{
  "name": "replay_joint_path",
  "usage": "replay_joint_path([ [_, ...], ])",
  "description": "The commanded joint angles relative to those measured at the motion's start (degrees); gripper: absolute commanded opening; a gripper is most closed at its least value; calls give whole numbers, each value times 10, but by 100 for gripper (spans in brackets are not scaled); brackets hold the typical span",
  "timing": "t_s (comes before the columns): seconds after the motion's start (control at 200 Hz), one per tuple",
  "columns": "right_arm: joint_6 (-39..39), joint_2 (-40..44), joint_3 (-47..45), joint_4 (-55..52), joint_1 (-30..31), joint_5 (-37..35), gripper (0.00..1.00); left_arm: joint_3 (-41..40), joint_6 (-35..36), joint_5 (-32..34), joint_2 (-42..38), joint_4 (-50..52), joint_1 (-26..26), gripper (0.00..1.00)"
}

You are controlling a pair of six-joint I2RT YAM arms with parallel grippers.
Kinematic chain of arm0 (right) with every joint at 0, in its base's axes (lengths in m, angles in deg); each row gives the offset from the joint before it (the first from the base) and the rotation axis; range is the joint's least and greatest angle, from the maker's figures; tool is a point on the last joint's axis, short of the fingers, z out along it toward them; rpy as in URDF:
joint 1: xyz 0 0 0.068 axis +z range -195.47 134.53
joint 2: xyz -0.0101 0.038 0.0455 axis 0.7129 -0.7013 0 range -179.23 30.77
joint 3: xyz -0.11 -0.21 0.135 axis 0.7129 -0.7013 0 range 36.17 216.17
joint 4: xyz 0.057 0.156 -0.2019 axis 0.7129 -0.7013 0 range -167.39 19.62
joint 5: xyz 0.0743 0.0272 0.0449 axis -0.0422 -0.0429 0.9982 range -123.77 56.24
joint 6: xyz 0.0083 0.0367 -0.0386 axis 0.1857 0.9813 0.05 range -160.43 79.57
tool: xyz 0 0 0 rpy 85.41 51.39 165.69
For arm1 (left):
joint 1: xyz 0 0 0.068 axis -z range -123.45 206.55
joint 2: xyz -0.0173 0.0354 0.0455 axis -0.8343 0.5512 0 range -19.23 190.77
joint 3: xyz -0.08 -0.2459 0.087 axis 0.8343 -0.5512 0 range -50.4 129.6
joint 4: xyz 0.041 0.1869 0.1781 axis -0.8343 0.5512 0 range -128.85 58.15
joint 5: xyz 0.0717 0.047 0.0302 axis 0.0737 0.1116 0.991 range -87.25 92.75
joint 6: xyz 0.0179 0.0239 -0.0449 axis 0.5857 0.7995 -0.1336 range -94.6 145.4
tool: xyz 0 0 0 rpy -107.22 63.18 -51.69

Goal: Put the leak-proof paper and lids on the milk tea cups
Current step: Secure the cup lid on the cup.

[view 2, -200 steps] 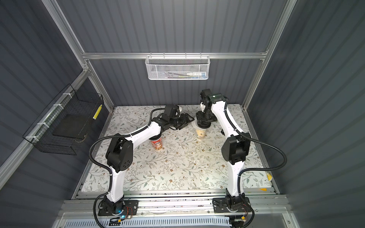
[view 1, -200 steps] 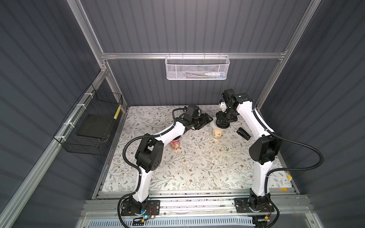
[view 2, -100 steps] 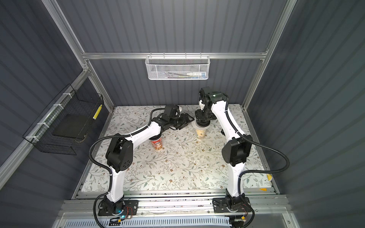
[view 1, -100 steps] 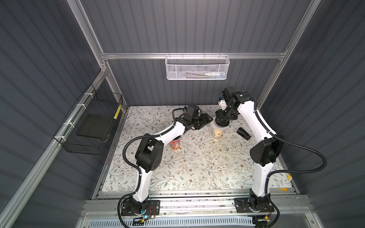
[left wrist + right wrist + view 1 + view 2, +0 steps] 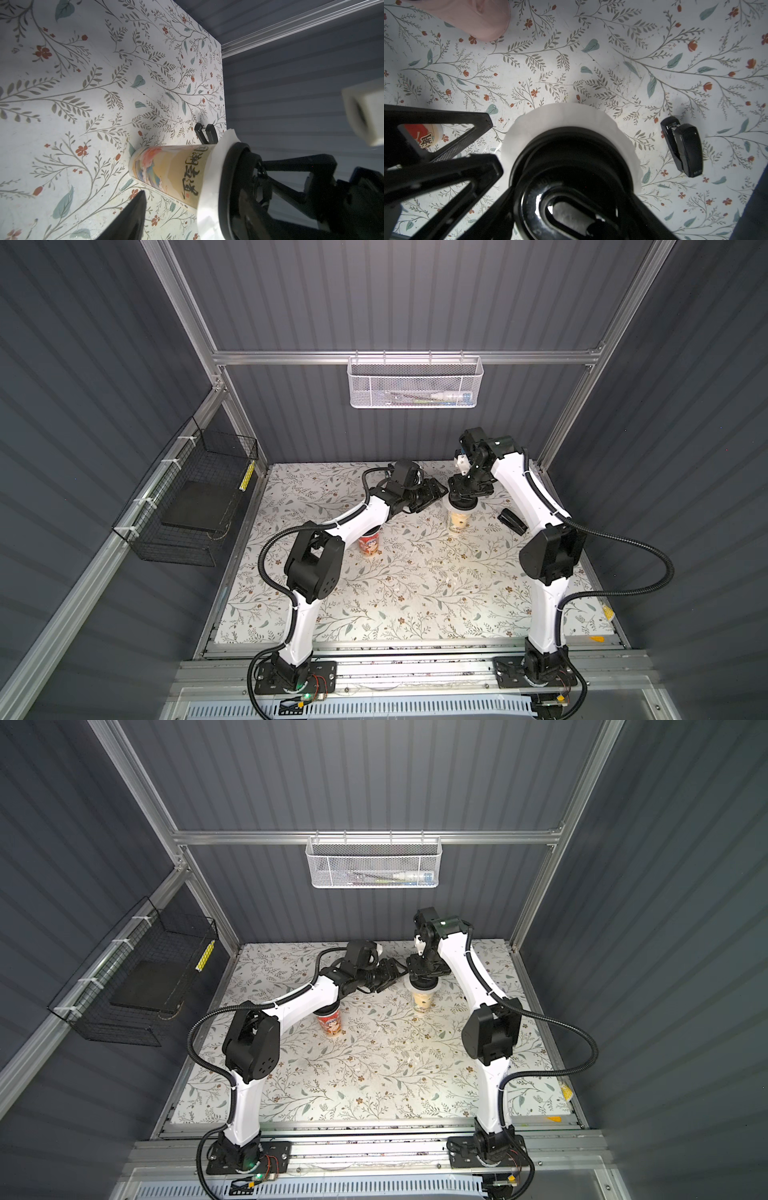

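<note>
The cream-yellow milk tea cup [image 5: 457, 524] [image 5: 166, 172] stands upright at mid-back. A whitish leak-proof paper [image 5: 566, 118] [image 5: 209, 187] is draped over its mouth, its edge hanging down the wall. A black lid [image 5: 571, 164] sits on the paper, and my right gripper [image 5: 463, 499] [image 5: 571, 188] holds it from above. My left gripper [image 5: 440, 493] [image 5: 495, 145] is open just beside the cup's rim, holding nothing. One of its fingers [image 5: 133, 216] shows near the cup's base. The red-orange cup [image 5: 330, 1021] [image 5: 425, 135] stands under my left forearm, its mouth hidden.
A black stapler [image 5: 511, 520] [image 5: 683, 145] lies right of the cream cup. Something pink shows at the edge of my right wrist view. A white mesh basket [image 5: 413, 383] hangs on the back wall, a black wire basket [image 5: 195, 497] on the left wall.
My right gripper with the black lid has shifted slightly left over the cream cup. The left arm has barely moved.
</note>
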Motion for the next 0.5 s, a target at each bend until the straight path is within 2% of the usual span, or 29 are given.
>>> replay_joint_path([
  [0.0, -8, -1, -10, -2, 2, -5, 75, -1, -4, -5, 0, -4, -3, 71],
  [0.325, -10, 3, -36, 1, 2, -32, 76, -1, -3, -4, -1, -2, -3, 71],
  [0.495, -11, 10, -48, 7, 2, -36, 79, 0, -4, -4, 0, -2, -3, 71],
])
